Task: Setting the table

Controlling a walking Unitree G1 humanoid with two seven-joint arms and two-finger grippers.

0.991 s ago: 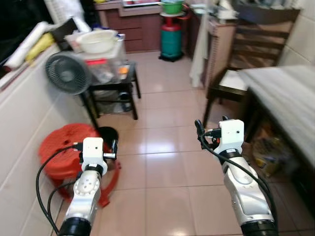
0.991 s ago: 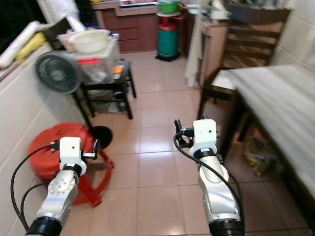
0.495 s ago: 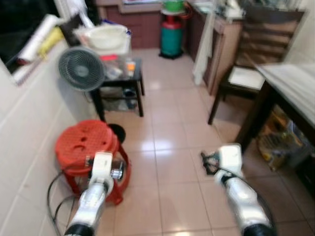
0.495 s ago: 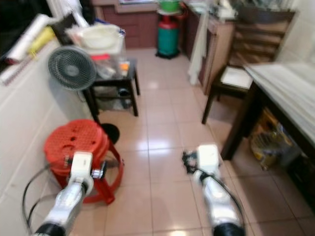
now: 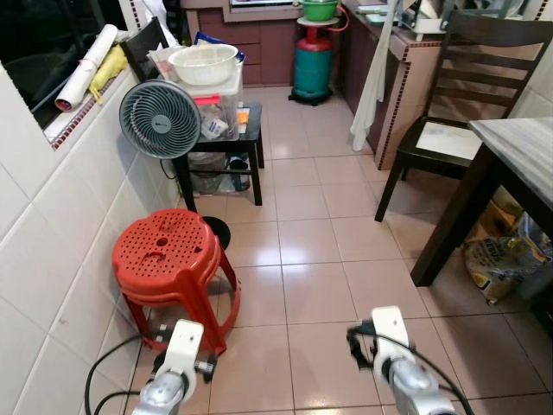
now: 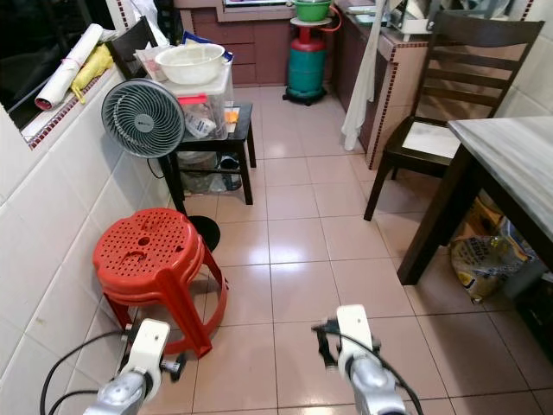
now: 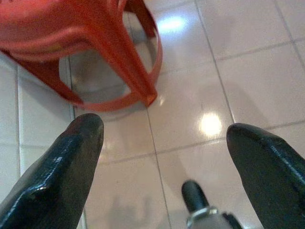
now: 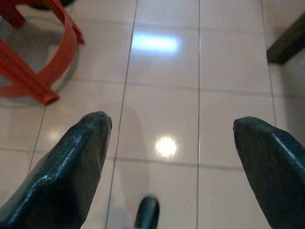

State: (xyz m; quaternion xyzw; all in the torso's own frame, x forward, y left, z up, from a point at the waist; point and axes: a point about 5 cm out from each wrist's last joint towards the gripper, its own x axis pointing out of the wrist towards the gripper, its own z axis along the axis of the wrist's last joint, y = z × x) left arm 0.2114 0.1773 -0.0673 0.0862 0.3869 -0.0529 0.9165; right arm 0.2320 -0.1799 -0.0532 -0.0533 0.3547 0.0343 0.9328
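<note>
No writing, brand, number or sign can be read here. The printed bag (image 5: 504, 264) at the right of the frame, under the table, and the small packages beside the fan (image 5: 160, 118) are too small to read.

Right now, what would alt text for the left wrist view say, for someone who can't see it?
The left gripper hangs open over glossy beige floor tiles, its two black fingers spread wide and holding nothing. The legs of a red plastic stool stand on the tiles just beyond.

Silver arms, blk cables, white wrist blocks
</note>
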